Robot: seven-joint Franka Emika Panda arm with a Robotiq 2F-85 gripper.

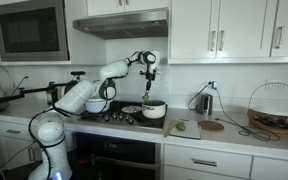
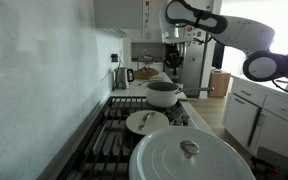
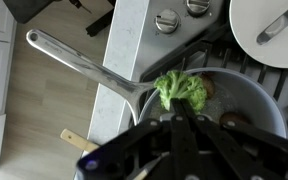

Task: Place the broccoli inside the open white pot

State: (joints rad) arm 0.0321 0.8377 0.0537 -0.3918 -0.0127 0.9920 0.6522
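Observation:
My gripper (image 3: 178, 104) is shut on the stem of the broccoli (image 3: 181, 88), a small green floret. In the wrist view it hangs above the near rim of the open white pot (image 3: 249, 105), which has a grey-dark inside and a long steel handle (image 3: 79, 62). In both exterior views the gripper (image 1: 151, 73) (image 2: 173, 62) is held just above the pot (image 1: 154, 110) (image 2: 164, 94) on the stove.
A white lid (image 3: 269, 30) (image 2: 147, 122) lies on the burner beside the pot. A larger lidded white pot (image 2: 189, 160) stands on the stove, and stove knobs (image 3: 166, 19) are along the front edge. A wire basket (image 1: 273, 105) and a kettle (image 1: 205, 101) stand on the counter.

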